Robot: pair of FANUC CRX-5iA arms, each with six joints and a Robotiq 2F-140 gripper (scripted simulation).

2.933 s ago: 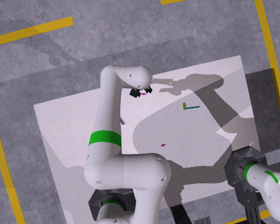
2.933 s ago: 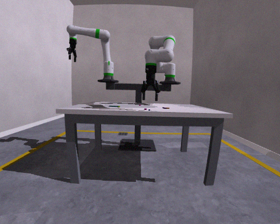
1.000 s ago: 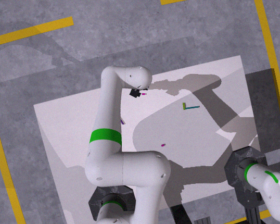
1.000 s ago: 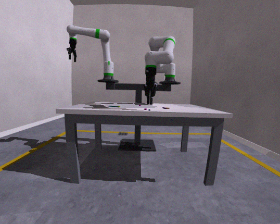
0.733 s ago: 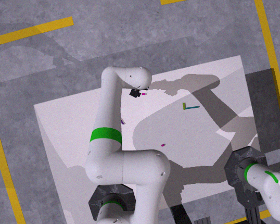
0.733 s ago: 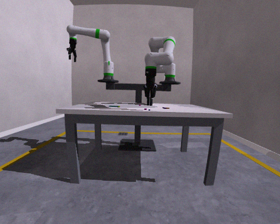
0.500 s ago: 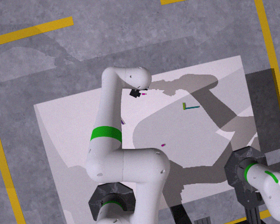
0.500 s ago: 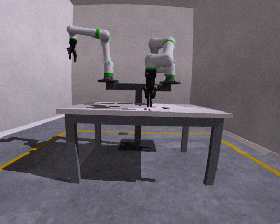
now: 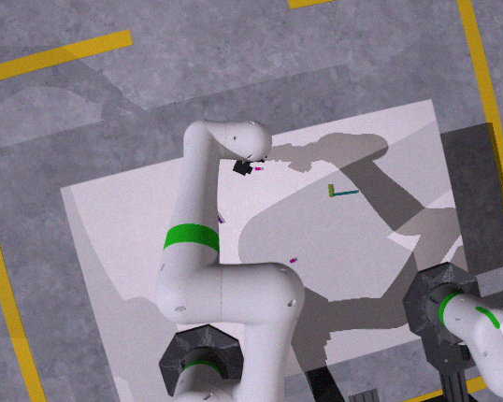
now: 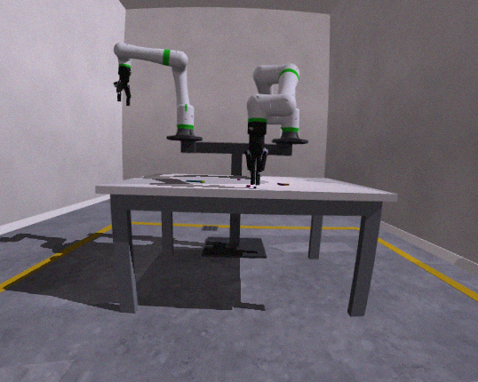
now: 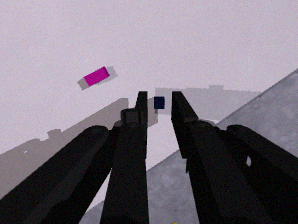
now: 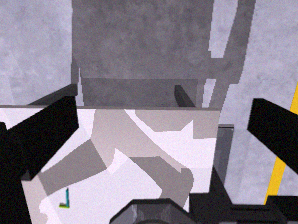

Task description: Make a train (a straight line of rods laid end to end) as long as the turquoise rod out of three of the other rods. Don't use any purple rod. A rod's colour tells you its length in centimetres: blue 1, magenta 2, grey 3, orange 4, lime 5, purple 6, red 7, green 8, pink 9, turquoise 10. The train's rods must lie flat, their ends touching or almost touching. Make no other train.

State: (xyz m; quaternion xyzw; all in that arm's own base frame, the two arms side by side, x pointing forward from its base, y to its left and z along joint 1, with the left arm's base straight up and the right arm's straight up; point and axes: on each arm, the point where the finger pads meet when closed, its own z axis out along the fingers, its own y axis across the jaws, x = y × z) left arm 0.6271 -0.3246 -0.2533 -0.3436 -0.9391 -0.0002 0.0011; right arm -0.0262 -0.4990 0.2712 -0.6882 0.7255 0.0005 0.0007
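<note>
The turquoise rod [image 9: 348, 192] [image 10: 194, 181] [image 12: 67, 195] lies flat, one end by the lime rod [image 9: 330, 190] [image 10: 203, 181] [image 12: 64, 206], forming an L. One magenta rod [image 9: 258, 168] [image 10: 248, 186] [image 11: 97, 76] lies near my left gripper [image 10: 255, 183] [image 11: 159, 94]; another magenta rod [image 9: 293, 260] [image 10: 238, 179] lies nearer the arm bases. The left gripper is low over the table, slightly open, with the small blue rod [image 11: 159, 102] [image 10: 255, 187] showing in its narrow gap. My right gripper [image 10: 123, 102] [image 12: 162, 113] is wide open, high up and empty.
A purple rod [image 9: 221, 222] [image 10: 283, 184] lies partly hidden under the left arm in the top view; other rods may be hidden there. The white table [image 9: 115, 220] [image 10: 340, 191] has its edge close to the left gripper. Arm shadows cross the table.
</note>
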